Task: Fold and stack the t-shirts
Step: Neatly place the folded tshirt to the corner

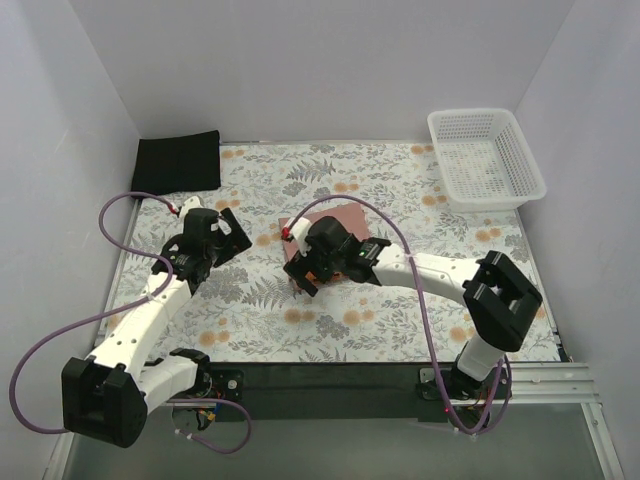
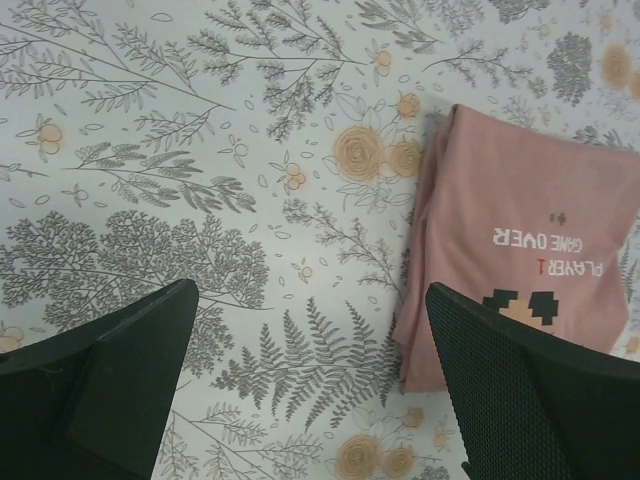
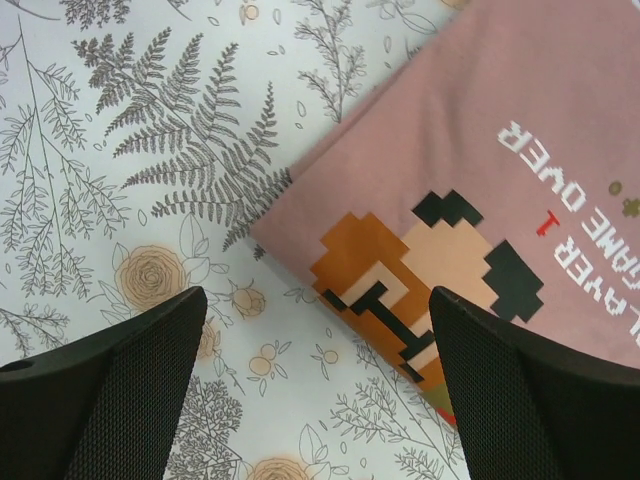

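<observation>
The dusty pink t-shirt [image 1: 345, 216] lies folded flat at the table's middle, mostly hidden under my right arm in the top view. Its print and white lettering show in the right wrist view [image 3: 480, 200] and the left wrist view [image 2: 520, 240]. The black t-shirt [image 1: 177, 160] lies folded at the back left corner. My right gripper [image 1: 305, 280] is open and empty, hovering over the pink shirt's near edge [image 3: 320, 385]. My left gripper [image 1: 232, 232] is open and empty over bare cloth, left of the pink shirt [image 2: 310, 400].
A white lattice basket [image 1: 485, 160] stands at the back right. The floral table cloth [image 1: 400, 320] covers the table. Grey walls close in the left, back and right sides.
</observation>
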